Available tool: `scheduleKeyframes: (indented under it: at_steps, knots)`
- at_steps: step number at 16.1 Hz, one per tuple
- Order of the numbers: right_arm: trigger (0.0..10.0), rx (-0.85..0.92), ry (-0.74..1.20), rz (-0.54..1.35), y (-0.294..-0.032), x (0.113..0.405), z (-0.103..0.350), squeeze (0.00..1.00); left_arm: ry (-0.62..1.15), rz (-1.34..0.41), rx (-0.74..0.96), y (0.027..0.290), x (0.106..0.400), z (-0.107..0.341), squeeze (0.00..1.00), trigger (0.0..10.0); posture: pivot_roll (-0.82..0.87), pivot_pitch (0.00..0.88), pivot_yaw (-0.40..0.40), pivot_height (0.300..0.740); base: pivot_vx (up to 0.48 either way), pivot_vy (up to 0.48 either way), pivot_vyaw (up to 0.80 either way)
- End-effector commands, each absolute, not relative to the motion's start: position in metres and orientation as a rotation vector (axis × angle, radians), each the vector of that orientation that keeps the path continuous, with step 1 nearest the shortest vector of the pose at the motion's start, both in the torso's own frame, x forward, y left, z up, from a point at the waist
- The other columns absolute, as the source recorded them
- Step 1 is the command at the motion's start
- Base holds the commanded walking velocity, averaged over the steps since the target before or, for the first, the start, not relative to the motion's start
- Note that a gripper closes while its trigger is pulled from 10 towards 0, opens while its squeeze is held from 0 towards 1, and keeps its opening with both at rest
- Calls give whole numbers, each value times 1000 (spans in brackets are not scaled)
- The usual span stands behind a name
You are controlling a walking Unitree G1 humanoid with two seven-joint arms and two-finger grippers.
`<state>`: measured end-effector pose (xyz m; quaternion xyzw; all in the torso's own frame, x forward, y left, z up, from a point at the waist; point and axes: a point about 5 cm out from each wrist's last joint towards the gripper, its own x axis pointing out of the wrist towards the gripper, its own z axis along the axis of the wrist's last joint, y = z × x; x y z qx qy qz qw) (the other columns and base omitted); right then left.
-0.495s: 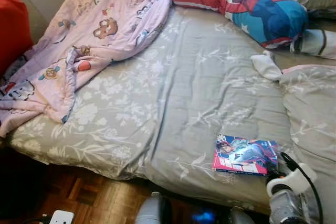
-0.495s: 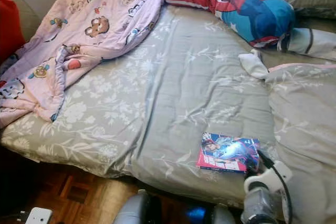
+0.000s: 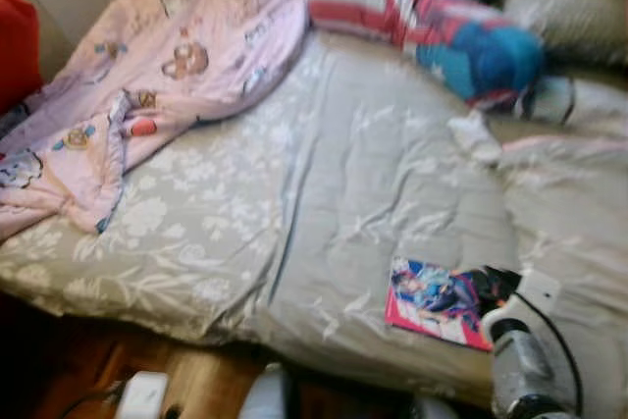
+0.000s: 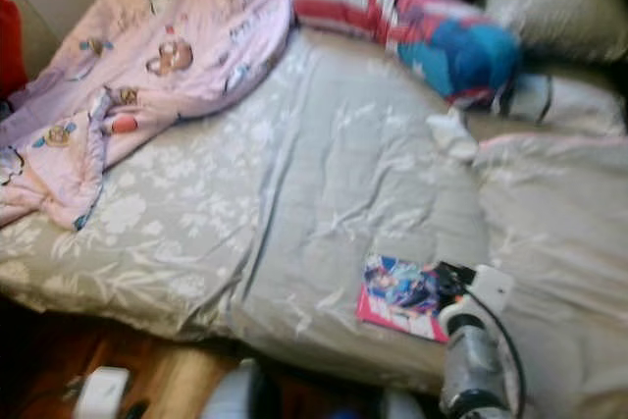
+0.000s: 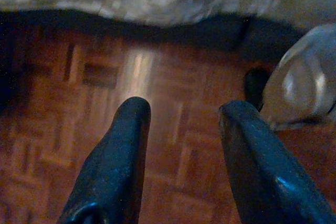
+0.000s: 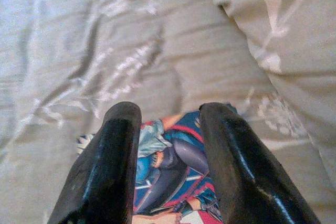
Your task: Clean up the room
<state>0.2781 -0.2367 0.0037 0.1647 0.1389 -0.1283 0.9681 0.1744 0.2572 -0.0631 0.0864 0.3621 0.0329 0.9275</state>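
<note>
A colourful comic book (image 3: 432,296) lies flat on the grey floral duvet (image 3: 294,203), near the bed's front edge on the right. My right gripper (image 6: 168,113) hovers open over the book's (image 6: 168,169) right end, one finger to each side of the cover, and its black fingers (image 3: 488,284) reach over that edge. A white sock (image 3: 476,134) lies further back on the bed. A crumpled pink cartoon blanket (image 3: 167,66) covers the bed's left side. My left gripper (image 5: 184,109) hangs open above the wooden floor (image 5: 173,145).
A red, white and blue striped pillow (image 3: 422,26) and grey pillows (image 3: 574,12) lie at the head of the bed. A red cushion (image 3: 15,46) is at the far left. The white mount on my left arm is above the floor by the bed's front edge.
The view has shifted and blurred, so the camera moved. My right gripper has risen a little over the book's right end.
</note>
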Motion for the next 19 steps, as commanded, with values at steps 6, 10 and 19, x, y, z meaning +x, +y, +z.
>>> scheduleKeyframes:
  at_steps: [6, 10, 19]
  knots:
    - [10000, 258, 604, -228, -215, 227, -49, 0, 769, 198, 80, 256, 183, -63, 0, 10000, 183, 40, 11, 740, 0, 0, 0]
    - [10000, 281, 820, -208, -200, 201, -72, 0, 819, 203, 38, 243, 185, -69, 0, 10000, 161, 0, -22, 740, 0, 0, 0]
    - [10000, 78, 973, -137, -199, 175, -86, 0, 863, 195, 53, 250, 179, -71, 0, 10000, 152, 0, -15, 740, 0, 160, 89]
